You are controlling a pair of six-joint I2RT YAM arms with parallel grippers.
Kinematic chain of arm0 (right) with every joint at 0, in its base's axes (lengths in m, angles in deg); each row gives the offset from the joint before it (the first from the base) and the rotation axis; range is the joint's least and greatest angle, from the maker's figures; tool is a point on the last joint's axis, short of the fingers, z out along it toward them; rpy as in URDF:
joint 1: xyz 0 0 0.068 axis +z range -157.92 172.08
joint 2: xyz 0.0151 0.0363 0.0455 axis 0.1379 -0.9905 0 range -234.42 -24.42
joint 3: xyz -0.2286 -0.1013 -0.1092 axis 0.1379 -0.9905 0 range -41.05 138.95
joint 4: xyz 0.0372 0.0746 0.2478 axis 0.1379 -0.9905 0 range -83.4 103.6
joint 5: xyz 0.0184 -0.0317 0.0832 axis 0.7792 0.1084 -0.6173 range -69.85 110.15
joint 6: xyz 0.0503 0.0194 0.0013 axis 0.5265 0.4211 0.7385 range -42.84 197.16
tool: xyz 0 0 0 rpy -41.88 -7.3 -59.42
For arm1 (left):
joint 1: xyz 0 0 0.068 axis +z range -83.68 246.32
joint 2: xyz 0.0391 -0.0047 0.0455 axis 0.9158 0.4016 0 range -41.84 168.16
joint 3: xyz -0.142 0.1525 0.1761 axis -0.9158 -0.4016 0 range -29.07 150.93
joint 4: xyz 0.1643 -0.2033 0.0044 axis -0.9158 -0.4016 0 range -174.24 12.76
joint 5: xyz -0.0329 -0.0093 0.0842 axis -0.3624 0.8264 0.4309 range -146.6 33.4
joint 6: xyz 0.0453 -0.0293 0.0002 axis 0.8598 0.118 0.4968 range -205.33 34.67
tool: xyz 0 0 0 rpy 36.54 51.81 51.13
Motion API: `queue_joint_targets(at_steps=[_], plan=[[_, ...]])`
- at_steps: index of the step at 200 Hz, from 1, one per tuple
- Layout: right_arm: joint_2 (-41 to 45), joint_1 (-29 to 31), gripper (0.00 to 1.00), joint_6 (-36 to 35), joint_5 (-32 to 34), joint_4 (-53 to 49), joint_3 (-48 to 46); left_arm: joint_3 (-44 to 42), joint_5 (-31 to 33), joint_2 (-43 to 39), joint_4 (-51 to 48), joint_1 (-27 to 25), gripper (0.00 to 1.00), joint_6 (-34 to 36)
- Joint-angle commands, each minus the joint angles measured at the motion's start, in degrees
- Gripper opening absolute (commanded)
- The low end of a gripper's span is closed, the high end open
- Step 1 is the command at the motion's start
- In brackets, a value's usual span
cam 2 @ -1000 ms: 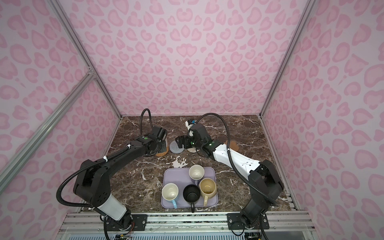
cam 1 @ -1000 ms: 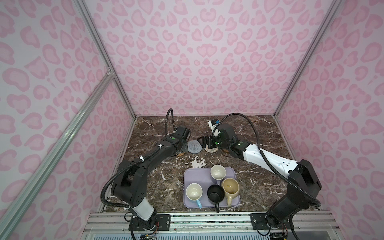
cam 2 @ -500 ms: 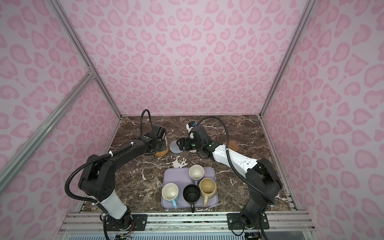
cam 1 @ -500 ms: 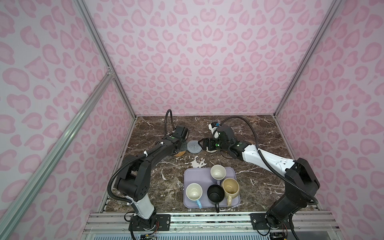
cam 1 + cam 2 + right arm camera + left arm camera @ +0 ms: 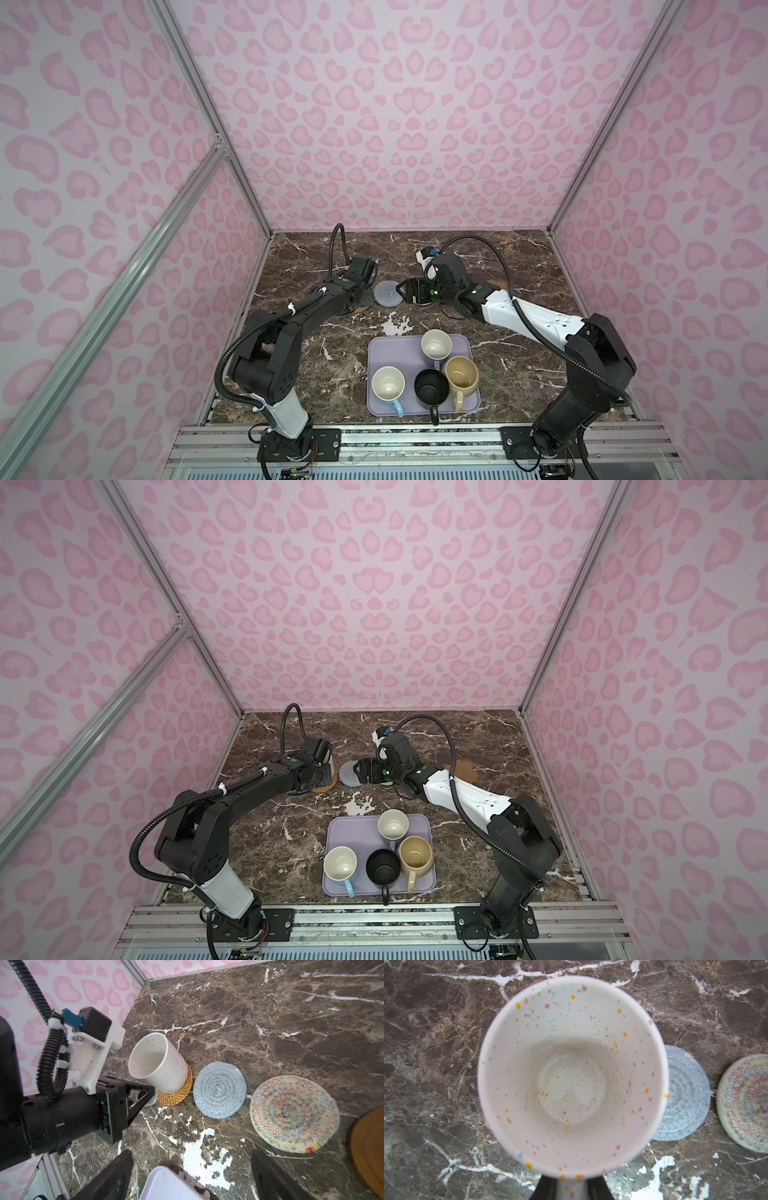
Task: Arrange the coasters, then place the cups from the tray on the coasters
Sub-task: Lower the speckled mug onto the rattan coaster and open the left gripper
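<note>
My left gripper point(image 5: 145, 1093) is shut on the handle of the white speckled cup point(image 5: 158, 1064), whose base is on the orange woven coaster point(image 5: 176, 1095). From above, the cup point(image 5: 571, 1076) fills the left wrist view. The grey-blue coaster point(image 5: 387, 293) lies next to it, then the cream woven coaster point(image 5: 294, 1113) and the brown wooden dish point(image 5: 369, 1151). My right gripper point(image 5: 402, 291) hangs open and empty just right of the grey-blue coaster. The lavender tray point(image 5: 382, 409) holds the lavender cup point(image 5: 436, 344), light blue cup point(image 5: 387, 384), black cup point(image 5: 431, 388) and beige-yellow cup point(image 5: 460, 372).
A tan paw-shaped coaster point(image 5: 465, 771) lies behind my right forearm. The tray's near corner point(image 5: 166, 1184) shows under my right gripper. Pink patterned walls close the marble table point(image 5: 519, 365) at the back and on both sides.
The left arm has shifted slightly while keeping hold of the white cup at the orange coaster. The right gripper has crept a little toward the grey-blue coaster.
</note>
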Motion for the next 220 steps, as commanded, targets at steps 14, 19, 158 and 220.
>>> queue_joint_targets(at_steps=[14,19,158,220], plan=[[-0.7,0.1,0.91,0.2,-0.4,0.6,-0.4,-1.3,2.0,-0.9,2.8,0.0,0.03,-0.9],[-0.7,0.1,0.91,0.3,-0.5,0.6,-0.4,-1.7,2.0,-1.2,3.0,0.1,0.03,-1.0],[-0.9,0.8,0.92,-1.1,-0.5,-1.1,0.0,-5.4,0.9,-3.0,5.2,0.1,0.59,0.3],[3.9,1.8,0.95,-3.8,5.8,-7.7,0.5,-5.4,1.9,-8.1,2.2,0.0,0.85,-0.8]])
